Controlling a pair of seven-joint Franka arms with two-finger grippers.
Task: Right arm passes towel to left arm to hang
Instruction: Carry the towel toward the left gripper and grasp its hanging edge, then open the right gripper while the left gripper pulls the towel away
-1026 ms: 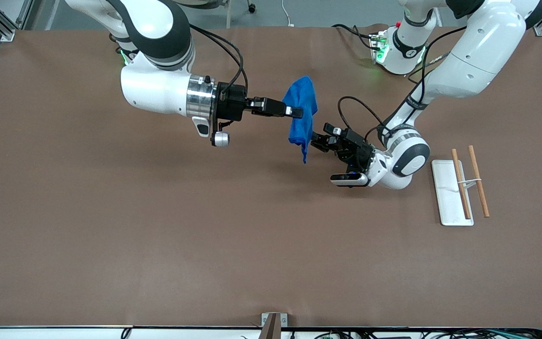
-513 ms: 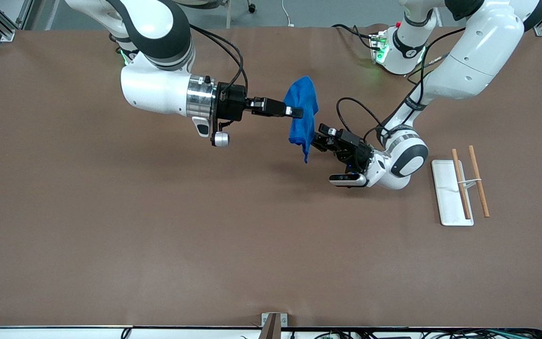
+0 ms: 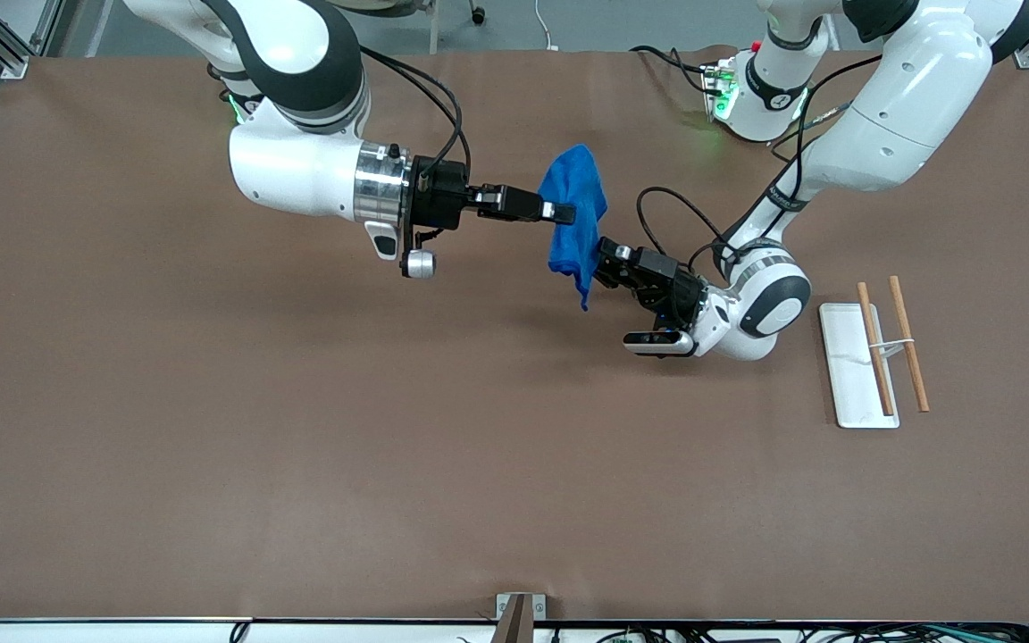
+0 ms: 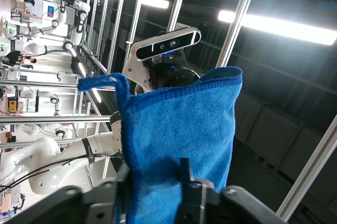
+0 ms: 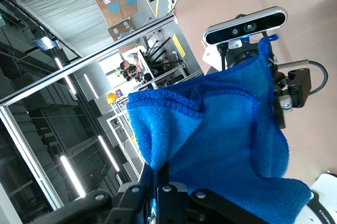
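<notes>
Front view: the towel (image 3: pixel 573 220) hangs in mid-air over the middle of the table (image 3: pixel 300 446), pinched near its upper part by the right gripper (image 3: pixel 565 212), whose fingers are clamped flat on the cloth; the left gripper (image 3: pixel 601 259) meets the towel's lower edge from the left arm's end, well left of the rack (image 3: pixel 872 357). Left wrist view: the towel (image 4: pixel 181 129) drapes between the left gripper's fingers (image 4: pixel 192 192), which stand partly apart around it; whether they pinch it cannot be told. Right wrist view: the towel (image 5: pixel 226 139) bunches from the closed right gripper (image 5: pixel 158 184). Risk: if the right gripper releases before the left grip is firm, the cloth would likely drop.
</notes>
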